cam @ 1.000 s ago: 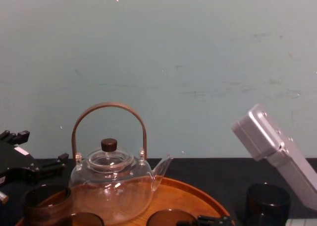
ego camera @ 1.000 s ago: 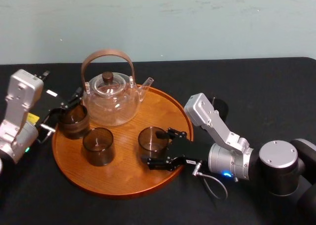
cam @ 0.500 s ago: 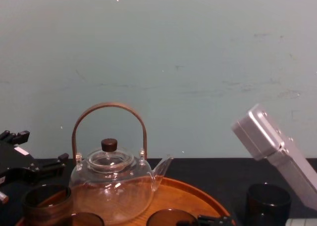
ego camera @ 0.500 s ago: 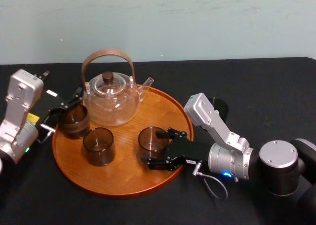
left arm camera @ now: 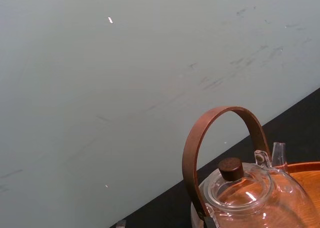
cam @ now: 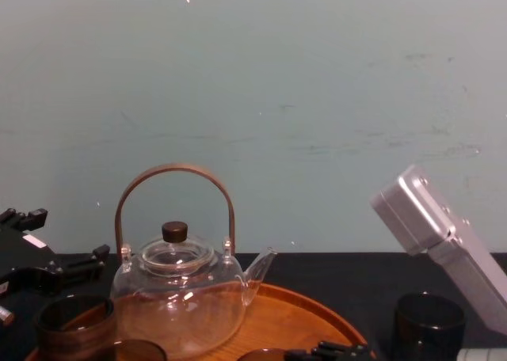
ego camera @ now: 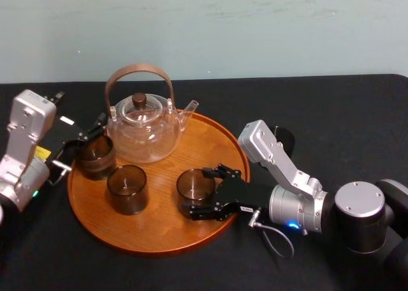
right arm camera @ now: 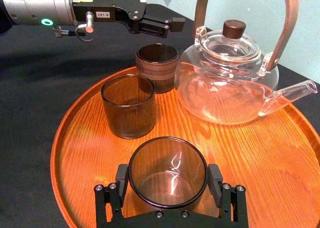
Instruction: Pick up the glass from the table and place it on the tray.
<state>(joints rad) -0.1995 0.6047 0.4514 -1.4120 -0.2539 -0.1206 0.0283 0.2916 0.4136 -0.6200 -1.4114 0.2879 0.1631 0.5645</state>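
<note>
On the tray (ego camera: 159,238), the glass (ego camera: 194,184) stands between the open jaws of the right gripper (right arm camera: 168,188). A pad (right arm camera: 121,180) is seen at each side of it. The glass stands upright at the tray's front right part, inside the rim. Its base touches the wood.

A second glass (ego camera: 126,187) is stood on the tray to the left of it, near but apart. A banded cup (ego camera: 95,156) is set farther back and left, just beside the second glass. A teapot (ego camera: 141,128) with a bent wooden handle and a dark knob is placed at the tray's rear, with its spout turned to the right. The cup is found close beside its left flank.

At the tray's left rear edge, the left gripper (ego camera: 89,130) is held just behind the cup. Its jaws are spread and nothing is held in them.

A dark glass (ego camera: 285,138) is left on the black table (ego camera: 357,112), off the tray to the right and partly hidden behind the right arm.
</note>
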